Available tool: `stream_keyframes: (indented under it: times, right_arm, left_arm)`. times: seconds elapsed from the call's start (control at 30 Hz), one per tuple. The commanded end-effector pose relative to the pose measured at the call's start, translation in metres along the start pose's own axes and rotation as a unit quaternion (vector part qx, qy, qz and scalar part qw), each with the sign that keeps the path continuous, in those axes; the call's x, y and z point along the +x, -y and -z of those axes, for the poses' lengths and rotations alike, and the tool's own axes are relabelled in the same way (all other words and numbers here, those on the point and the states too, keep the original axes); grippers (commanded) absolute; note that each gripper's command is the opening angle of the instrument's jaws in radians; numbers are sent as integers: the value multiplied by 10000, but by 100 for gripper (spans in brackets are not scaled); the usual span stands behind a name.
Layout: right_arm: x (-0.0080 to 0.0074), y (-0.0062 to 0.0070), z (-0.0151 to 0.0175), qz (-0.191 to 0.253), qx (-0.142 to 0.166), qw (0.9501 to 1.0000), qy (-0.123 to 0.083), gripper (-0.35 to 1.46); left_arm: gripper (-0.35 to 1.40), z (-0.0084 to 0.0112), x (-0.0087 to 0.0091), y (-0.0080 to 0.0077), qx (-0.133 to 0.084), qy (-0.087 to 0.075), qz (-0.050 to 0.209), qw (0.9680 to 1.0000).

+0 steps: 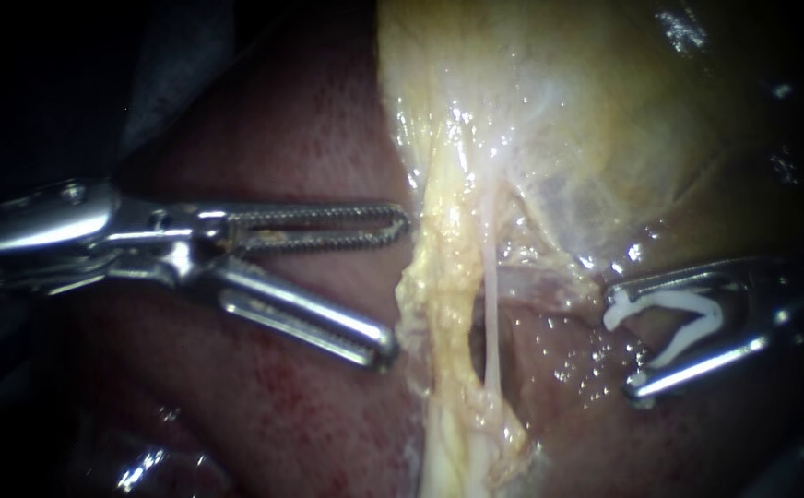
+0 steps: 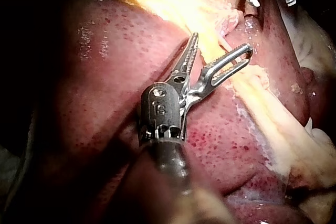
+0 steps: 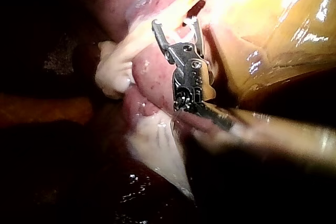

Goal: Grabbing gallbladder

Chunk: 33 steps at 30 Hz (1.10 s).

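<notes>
Left instrument (image 1: 397, 286) sits closest to the endoscope, its shaft lying over the dark red liver (image 1: 282, 138). The gallbladder (image 1: 605, 120), a glistening yellow-tan sac, lies beyond the tips of both instruments and is touched by neither. From its near end a ragged band of pale yellow tissue (image 1: 448, 304) runs down between the two instruments. A thin whitish tube (image 1: 491, 314) stretches taut along that band, on the side facing the right instrument.

The left instrument's jaws stand wide apart and grip nothing. Its toothed, slotted jaw points straight at the band, its tip just beside the band's edge. The smooth jaw slants away beneath it, its tip also just short of the band. From the left wrist camera, the left instrument (image 2: 222, 42) reaches with spread jaws to the edge of the yellow tissue, with speckled liver under its wrist.

On the band's far side, the right instrument (image 1: 625, 346) holds a white clip (image 1: 688, 327) seated between its spread jaws. One leg of the clip lies along each jaw, and its open mouth faces the tube, near it but apart. From the right wrist camera, the right instrument (image 3: 176, 22) points its spread jaws at pale tissue, with the bright gallbladder (image 3: 273, 9) just beside them. The clip can be made out there.
</notes>
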State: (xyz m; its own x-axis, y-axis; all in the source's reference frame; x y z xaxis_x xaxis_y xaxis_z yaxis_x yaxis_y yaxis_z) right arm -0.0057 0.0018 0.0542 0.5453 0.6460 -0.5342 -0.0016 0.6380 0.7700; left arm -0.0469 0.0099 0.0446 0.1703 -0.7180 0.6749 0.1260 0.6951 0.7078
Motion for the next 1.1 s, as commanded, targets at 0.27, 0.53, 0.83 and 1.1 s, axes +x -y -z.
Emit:
stream_keyframes:
  times: [0.27,0.53,0.83,1.1]
  right_arm:
    - [0,0,0,1,1,10000,-1,60]
    - [0,0,0,1,1,10000,-1,59]
    - [0,0,0,1,1,10000,-1,59]
    - [0,0,1,2,2,10000,0,59]
  left_arm:
    - [67,-3,18,-8,-51,-137,6,9999]
    - [67,-6,19,-17,-74,-131,34,9999]
    - [69,-25,15,-21,-129,-117,41,9998]
    - [67,-35,17,-21,-149,-116,120,9998]
